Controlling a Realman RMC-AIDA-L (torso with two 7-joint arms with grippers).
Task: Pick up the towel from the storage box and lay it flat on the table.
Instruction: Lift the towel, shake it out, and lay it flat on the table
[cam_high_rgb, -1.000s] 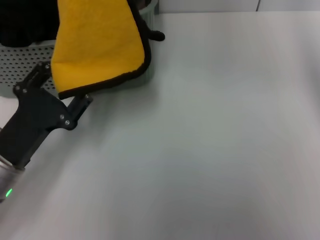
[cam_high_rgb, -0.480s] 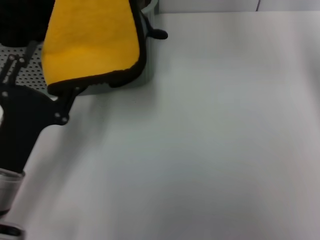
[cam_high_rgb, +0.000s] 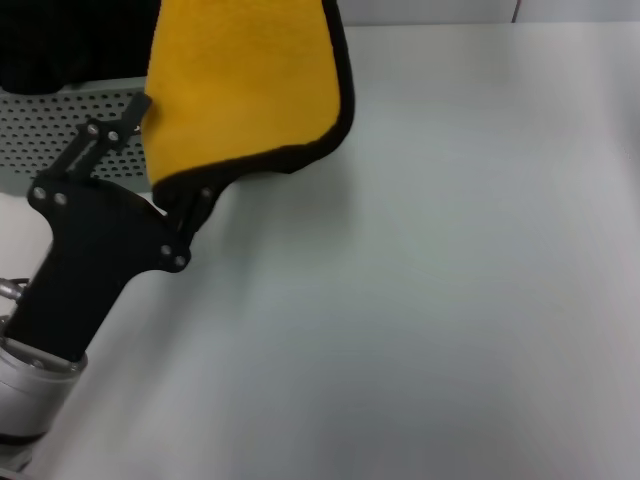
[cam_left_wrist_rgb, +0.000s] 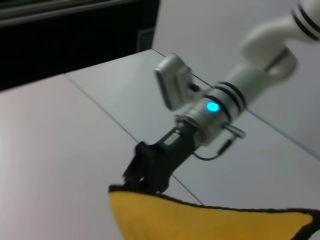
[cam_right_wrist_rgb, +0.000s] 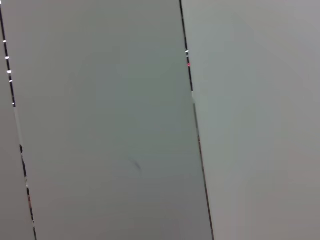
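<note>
Storage box (cam_high_rgb: 60, 125): at the far left of my head view, grey-green wall with rows of holes — it stands on the tabletop behind the left arm.

Left hand (cam_high_rgb: 170, 205): it reaches up from the lower left; its black fingers go under the lower hem of the towel. I judge it is not yet closed on the hem, but the fingertips are hidden by the cloth.

Towel (cam_high_rgb: 245, 85): yellow-orange face towards me, black edging along the bottom and the right side. It hangs in the air, out of the box, its lower edge above the tabletop and not lying on it.

Right hand (cam_left_wrist_rgb: 150, 170): seen from the left wrist view — dark fingers pinch the other edge of the towel, across from the left hand.

Key relation: the towel hangs from the right hand alone, its lower hem at the left hand.

Tabletop (cam_high_rgb: 460, 280): wide white free area to the right of the towel; in my judgement the cloth must go that way and down.
</note>
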